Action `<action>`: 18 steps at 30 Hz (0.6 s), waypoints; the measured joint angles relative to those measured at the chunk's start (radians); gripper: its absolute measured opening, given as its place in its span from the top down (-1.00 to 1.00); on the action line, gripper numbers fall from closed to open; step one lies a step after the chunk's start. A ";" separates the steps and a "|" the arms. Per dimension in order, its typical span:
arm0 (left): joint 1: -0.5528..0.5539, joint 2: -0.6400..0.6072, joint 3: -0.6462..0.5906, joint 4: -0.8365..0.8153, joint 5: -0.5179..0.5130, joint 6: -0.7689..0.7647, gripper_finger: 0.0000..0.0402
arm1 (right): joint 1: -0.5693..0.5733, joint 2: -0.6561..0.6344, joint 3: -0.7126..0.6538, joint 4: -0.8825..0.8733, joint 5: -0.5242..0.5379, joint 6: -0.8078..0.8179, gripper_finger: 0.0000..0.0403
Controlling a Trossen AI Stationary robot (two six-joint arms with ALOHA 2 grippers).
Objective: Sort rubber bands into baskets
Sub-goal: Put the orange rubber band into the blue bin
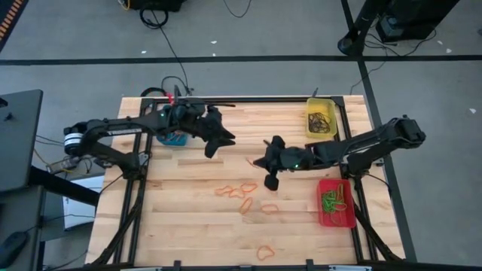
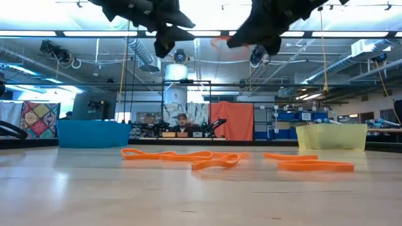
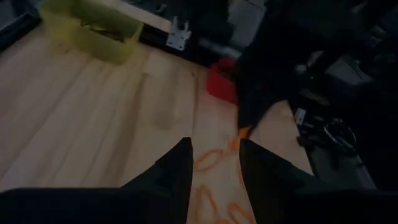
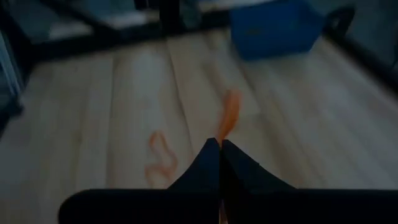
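You see three baskets: blue (image 1: 172, 138), yellow (image 1: 321, 118), red (image 1: 337, 203). Right fingers (image 4: 219, 149) pinch one orange rubber band (image 4: 229, 115); left fingers (image 3: 214, 163) are apart, holding nothing.

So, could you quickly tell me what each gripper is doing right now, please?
Left gripper: open, empty, raised above the table.
Right gripper: shut on an orange rubber band, lifted.

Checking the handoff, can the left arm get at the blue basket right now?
Probably yes: the left gripper hangs just beside the blue basket, jaws open, and nothing lies between them.
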 joint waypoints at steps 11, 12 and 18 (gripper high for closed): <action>-0.034 0.076 0.000 0.236 0.185 -0.095 0.20 | -0.061 -0.036 0.000 0.122 0.073 -0.139 0.97; -0.034 0.076 0.000 0.240 0.186 -0.110 0.16 | -0.064 -0.036 0.000 0.123 0.074 -0.140 0.97; -0.033 0.076 0.000 0.245 0.096 -0.132 -0.15 | -0.070 -0.036 0.000 0.159 0.100 -0.161 0.96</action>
